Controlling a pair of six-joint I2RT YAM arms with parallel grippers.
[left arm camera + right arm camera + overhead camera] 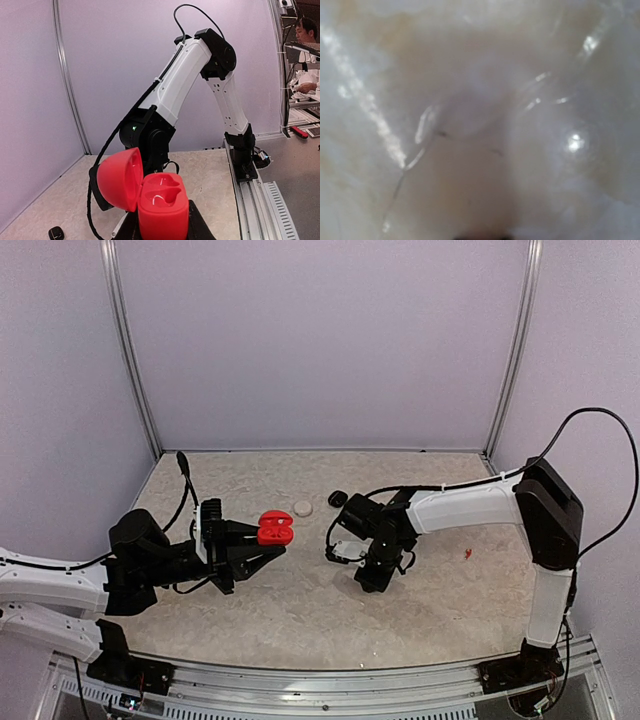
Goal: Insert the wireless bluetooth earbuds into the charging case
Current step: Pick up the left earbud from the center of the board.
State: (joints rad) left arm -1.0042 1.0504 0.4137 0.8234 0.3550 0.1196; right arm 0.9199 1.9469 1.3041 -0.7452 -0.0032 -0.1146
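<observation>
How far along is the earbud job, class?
Done: left claw holds the red case open. In hand: right claw is low over the table; its view blurred. To do: both wells look empty; a tiny red piece, maybe an earbud, lies on the table.

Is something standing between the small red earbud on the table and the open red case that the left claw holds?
Yes. In the top view the right claw, down near the table, sits on the line from the red earbud to the red case. The case lid is open, so it blocks nothing.
</observation>
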